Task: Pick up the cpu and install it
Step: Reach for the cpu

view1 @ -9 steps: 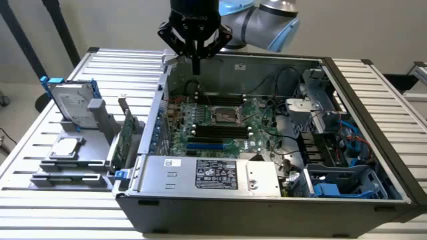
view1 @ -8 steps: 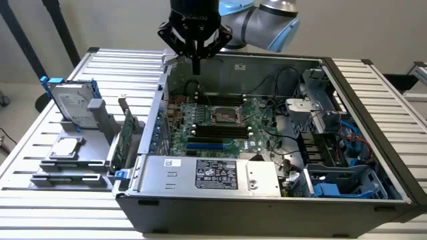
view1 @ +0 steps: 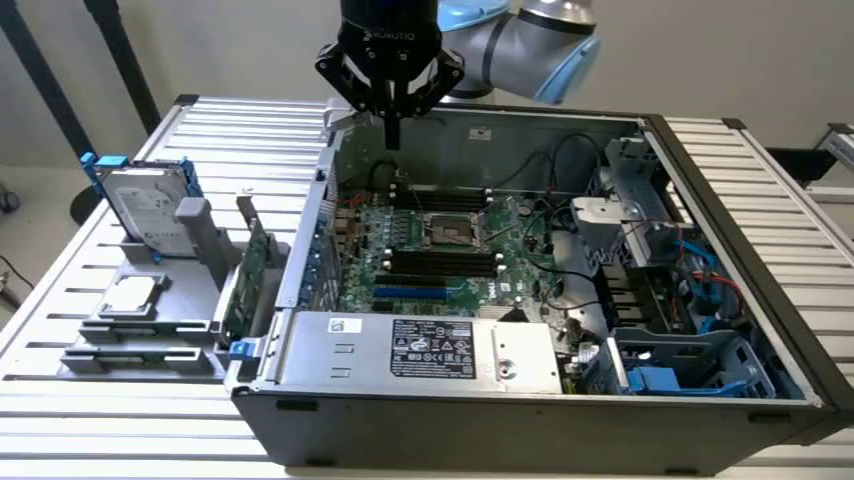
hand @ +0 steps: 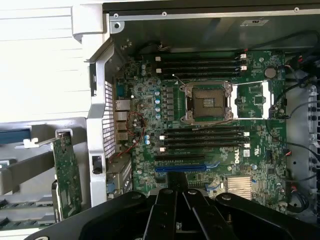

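The cpu (view1: 130, 297), a small square chip with a silver lid, lies flat on the grey holder (view1: 147, 325) at the exterior view's left, outside the computer case. My gripper (view1: 391, 135) hangs high over the case's back wall, well away from the cpu, with its fingers pressed together and nothing between them. In the wrist view the shut gripper (hand: 176, 176) looks straight down on the green motherboard (hand: 200, 125). The open socket frame (hand: 207, 102) sits in the board's middle, also seen in the exterior view as the socket frame (view1: 450, 232).
A silver hard drive (view1: 140, 205) with blue rails stands upright behind the cpu. A green expansion card (view1: 247, 275) stands on edge beside the case wall. The power supply (view1: 420, 350), cables and a blue drive cage (view1: 667, 375) crowd the case (view1: 694, 180).
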Motion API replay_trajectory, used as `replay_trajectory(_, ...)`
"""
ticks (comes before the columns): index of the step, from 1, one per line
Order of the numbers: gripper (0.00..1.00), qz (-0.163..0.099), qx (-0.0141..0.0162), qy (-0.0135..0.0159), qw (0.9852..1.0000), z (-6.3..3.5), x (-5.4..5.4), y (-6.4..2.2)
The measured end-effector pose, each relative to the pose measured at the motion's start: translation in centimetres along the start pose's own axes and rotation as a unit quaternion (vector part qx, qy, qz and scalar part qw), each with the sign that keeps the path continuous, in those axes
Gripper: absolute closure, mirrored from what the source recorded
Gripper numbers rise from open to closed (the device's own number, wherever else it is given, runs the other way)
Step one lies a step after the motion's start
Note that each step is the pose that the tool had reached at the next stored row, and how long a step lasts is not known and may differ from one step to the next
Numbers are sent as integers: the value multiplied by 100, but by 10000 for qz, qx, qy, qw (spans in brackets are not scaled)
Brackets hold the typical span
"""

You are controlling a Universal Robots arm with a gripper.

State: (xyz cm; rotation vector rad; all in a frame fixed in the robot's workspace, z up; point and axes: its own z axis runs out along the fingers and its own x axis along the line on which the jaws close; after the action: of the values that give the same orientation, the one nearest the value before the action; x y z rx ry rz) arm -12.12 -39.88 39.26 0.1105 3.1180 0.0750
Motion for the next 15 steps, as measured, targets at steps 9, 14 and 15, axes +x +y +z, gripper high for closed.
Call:
replay_trajectory(9,89,0,0,0,10000,-8,302,-48)
replay_trajectory(14,89,0,0,0,10000,-13,528,-76)
replay_trajectory(15,89,0,0,0,10000,-14,573,-81)
